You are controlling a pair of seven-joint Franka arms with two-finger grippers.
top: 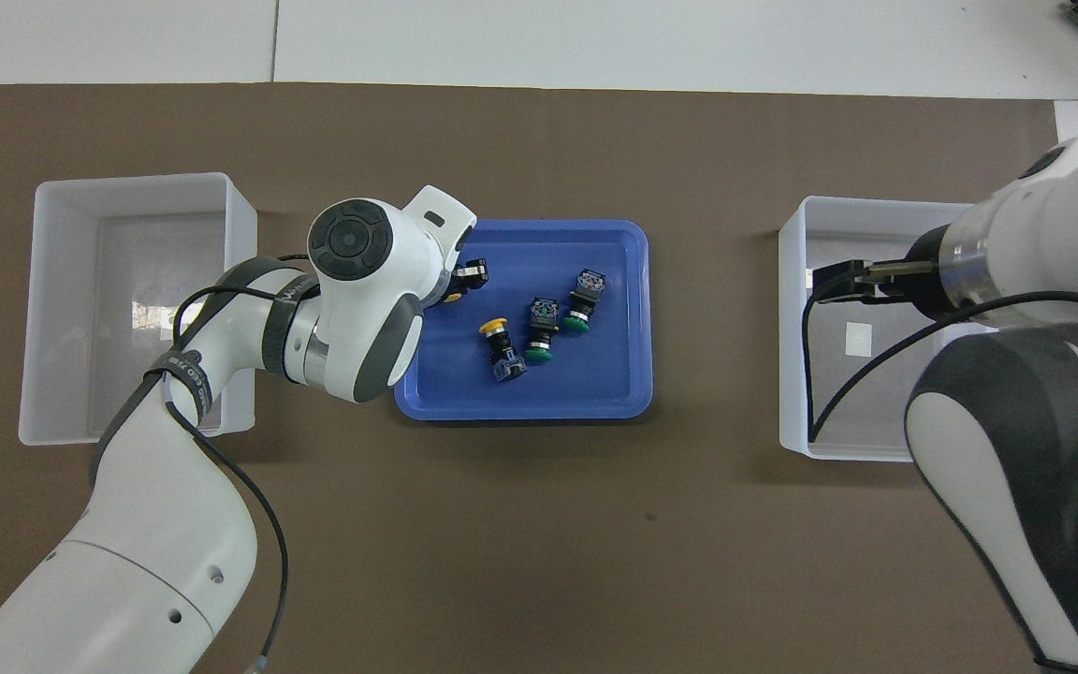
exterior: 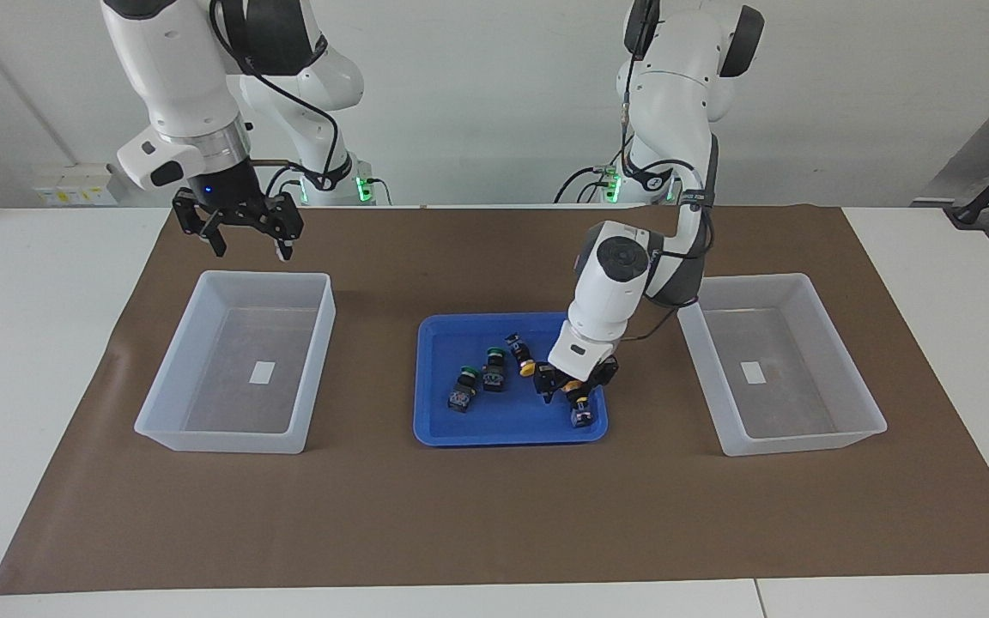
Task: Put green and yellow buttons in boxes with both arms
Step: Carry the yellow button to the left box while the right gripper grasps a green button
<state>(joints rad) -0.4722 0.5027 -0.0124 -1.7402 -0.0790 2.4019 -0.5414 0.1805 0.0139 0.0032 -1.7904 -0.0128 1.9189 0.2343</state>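
Yellow button point(exterior: 580, 410) at the blue tray's point(exterior: 494, 432) corner sits in the left gripper's point(exterior: 569, 388) closed fingers; lift straight. Right gripper point(exterior: 241, 225) moves wide open.

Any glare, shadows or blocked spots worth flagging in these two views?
Overhead view: a bright reflection lies on the floor of the box at the left arm's end, and that arm's wrist hides most of the left hand. Facing view: only soft shadows on the brown mat, no glare.
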